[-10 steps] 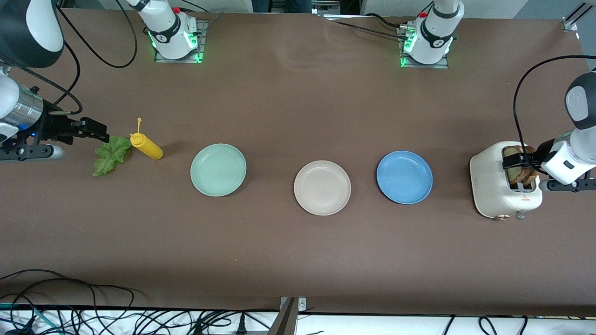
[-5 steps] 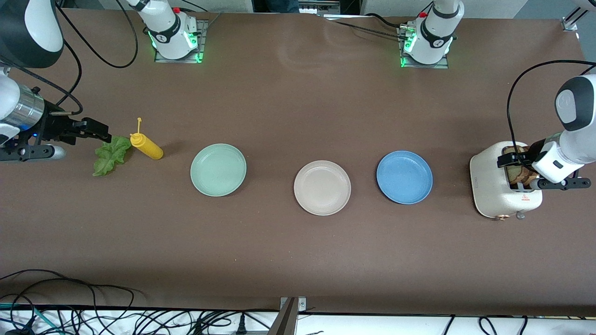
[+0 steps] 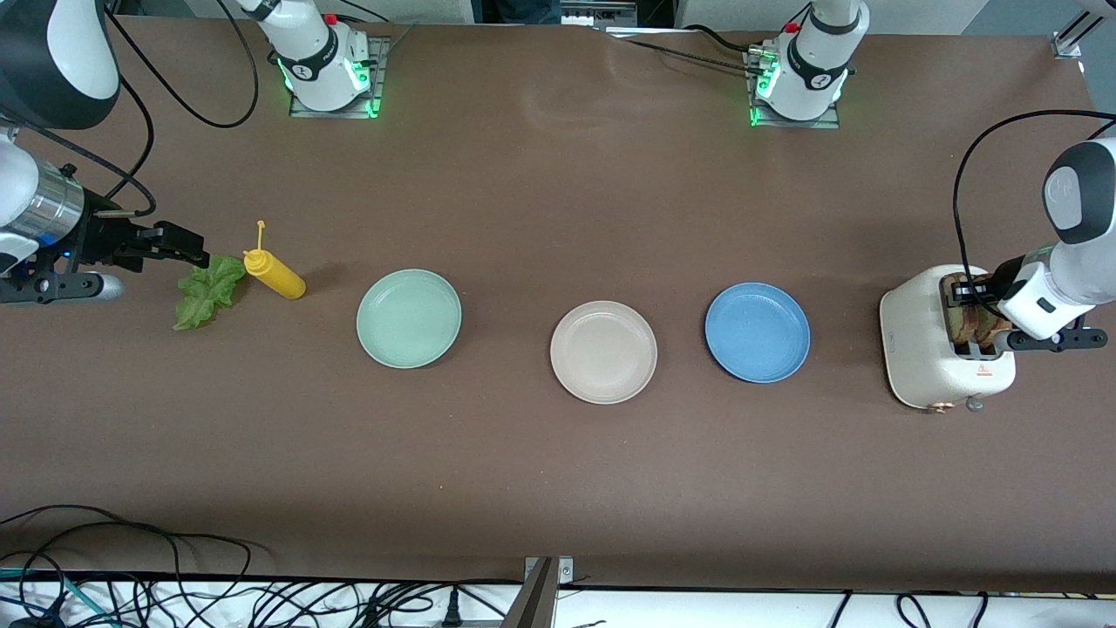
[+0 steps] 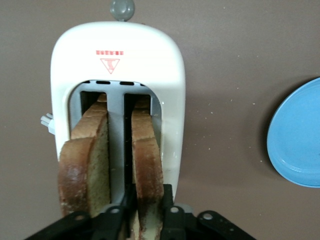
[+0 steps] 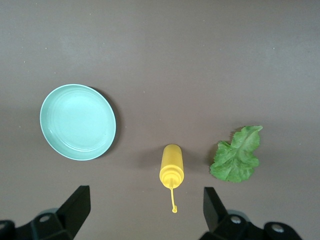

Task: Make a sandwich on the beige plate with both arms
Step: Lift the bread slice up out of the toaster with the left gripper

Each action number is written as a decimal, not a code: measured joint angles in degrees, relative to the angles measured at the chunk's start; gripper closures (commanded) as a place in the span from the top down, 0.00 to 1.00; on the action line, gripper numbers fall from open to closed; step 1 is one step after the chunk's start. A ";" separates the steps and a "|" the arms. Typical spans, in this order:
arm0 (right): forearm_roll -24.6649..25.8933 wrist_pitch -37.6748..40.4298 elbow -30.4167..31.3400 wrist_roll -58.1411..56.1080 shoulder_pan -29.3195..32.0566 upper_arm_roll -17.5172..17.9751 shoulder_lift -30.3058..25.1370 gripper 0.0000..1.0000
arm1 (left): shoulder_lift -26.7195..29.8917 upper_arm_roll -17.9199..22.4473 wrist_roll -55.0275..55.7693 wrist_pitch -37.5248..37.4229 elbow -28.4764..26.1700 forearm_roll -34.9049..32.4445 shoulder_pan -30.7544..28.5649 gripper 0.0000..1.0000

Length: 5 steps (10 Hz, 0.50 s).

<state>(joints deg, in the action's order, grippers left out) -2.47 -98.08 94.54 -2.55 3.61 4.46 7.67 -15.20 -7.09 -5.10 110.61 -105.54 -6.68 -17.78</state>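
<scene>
Left tool [image 4: 142,220] pinches one of two bread slices [image 4: 147,165]; three plates [image 3: 603,351].

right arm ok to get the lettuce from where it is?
Probably yes. The right end effector hangs open near the lettuce, which lies flat and uncovered. The mustard bottle lies close beside the leaf and is the only thing to avoid.

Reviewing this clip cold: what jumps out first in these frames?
The left gripper, over the white toaster at the left arm's end of the table, is shut on one of its two bread slices. Mint green, beige and blue plates sit in a row mid-table. The right gripper hangs open over a lettuce leaf beside a yellow squeeze bottle.
</scene>
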 measured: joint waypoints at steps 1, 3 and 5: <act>0.00 0.00 0.00 0.00 0.00 0.00 0.01 1.00 | 0.15 0.00 0.00 -0.04 0.00 -0.04 -0.08 0.00; -0.01 0.00 0.00 0.00 0.00 0.00 0.02 1.00 | 0.75 -0.01 0.00 -1.37 0.16 -0.04 -0.08 0.00; -0.02 0.00 0.00 0.00 0.00 0.00 0.02 1.00 | 1.49 -0.23 0.00 -4.56 1.78 -0.04 -0.08 0.00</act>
<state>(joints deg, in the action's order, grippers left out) -2.49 -98.08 94.54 -2.55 3.61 4.45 7.69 -13.71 -7.32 -5.10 106.05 -103.76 -6.72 -17.86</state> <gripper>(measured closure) 0.000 0.877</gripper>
